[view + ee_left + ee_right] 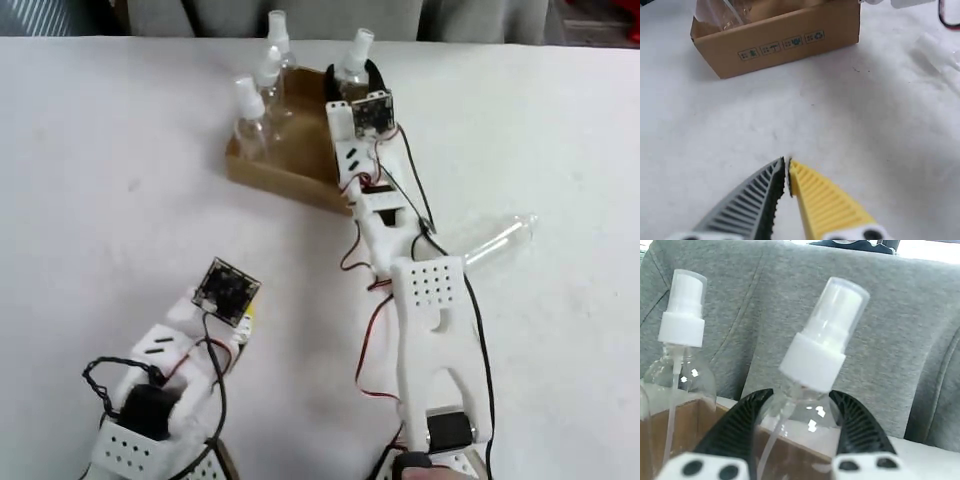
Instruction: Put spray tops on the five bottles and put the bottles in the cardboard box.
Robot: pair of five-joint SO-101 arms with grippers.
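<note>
The right gripper [801,395] is pinching a roughly upright capped bottle [805,417] over the far corner of the cardboard box [285,182], axis pointing down into it; the left gripper [787,170], pressed together, is resting away from the box.

We see a clear, glossy plastic bottle [805,421] with a smooth white plastic spray top [824,342]. The right end effector [801,394] is ribbed matt black plastic, the left end effector [788,172] ribbed grey and yellow plastic. The brown cardboard box [780,42] looks matt, the white surface [865,125] matt and faintly grainy.
</note>
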